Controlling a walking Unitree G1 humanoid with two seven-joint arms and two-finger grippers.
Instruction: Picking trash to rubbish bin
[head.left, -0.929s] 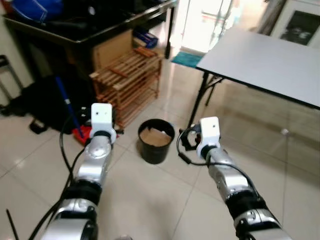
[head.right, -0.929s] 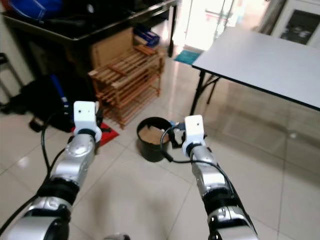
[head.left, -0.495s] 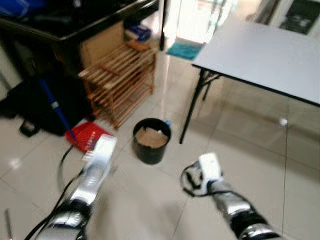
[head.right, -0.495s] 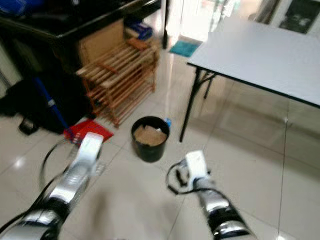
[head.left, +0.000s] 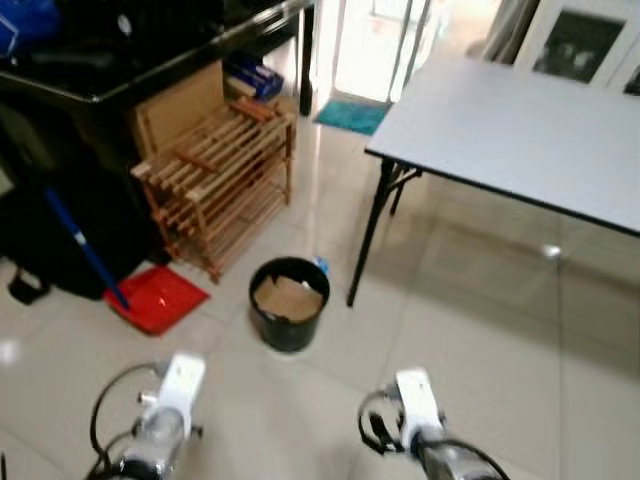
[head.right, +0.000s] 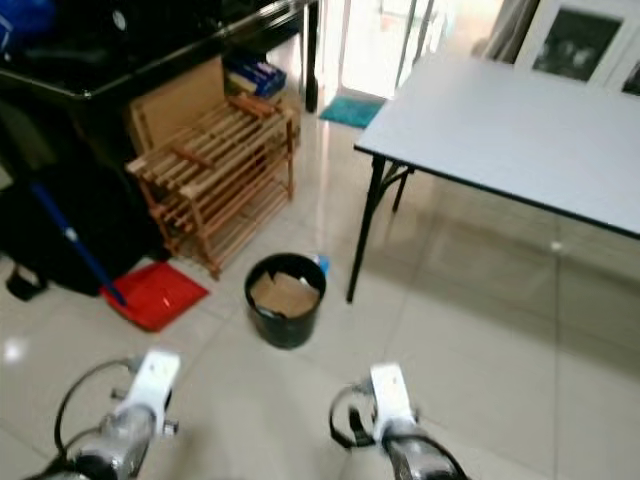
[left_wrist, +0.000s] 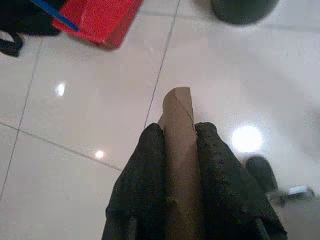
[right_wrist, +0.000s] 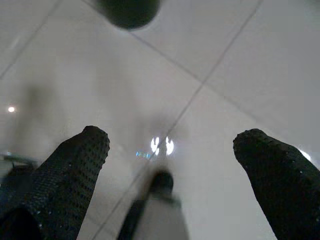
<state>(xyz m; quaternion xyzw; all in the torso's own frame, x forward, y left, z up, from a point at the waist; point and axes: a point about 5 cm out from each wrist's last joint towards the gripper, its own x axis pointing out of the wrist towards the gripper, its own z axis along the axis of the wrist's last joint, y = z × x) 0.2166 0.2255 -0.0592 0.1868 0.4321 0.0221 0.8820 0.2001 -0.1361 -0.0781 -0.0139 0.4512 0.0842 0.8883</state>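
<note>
Head views give us the room first: a tiled floor (head.left: 480, 340), a grey folding table (head.left: 520, 130) on our right, a dark desk (head.left: 120, 70) on our left with a wooden slatted rack (head.left: 215, 170) before it, and a red dustpan (head.left: 160, 298) with a blue handle beside the rack. The black rubbish bin (head.left: 288, 303) stands on the floor between the rack and the table's leg, and it already holds a brown piece that looks like cardboard.

Both arms sit low at the bottom edge of these views. The left end effector (left_wrist: 182, 165) is pressed onto a brown cardboard tube (left_wrist: 179, 150), one black finger (left_wrist: 145, 175) on each side, with the tube's long axis running along the fingers and its tip sticking out past them. The right end effector (right_wrist: 175, 165) is spread wide and carries nothing.

We judge that the coming move turns on this: the bin lies ahead of both arms and well apart from them, roughly midway, a little nearer the left arm's side. In the left wrist view its dark rim is cut off at the frame's edge beyond the tube's tip. The tube's lower end is hidden between the fingers. In the head views the left fingers are hidden under the white housing.
</note>
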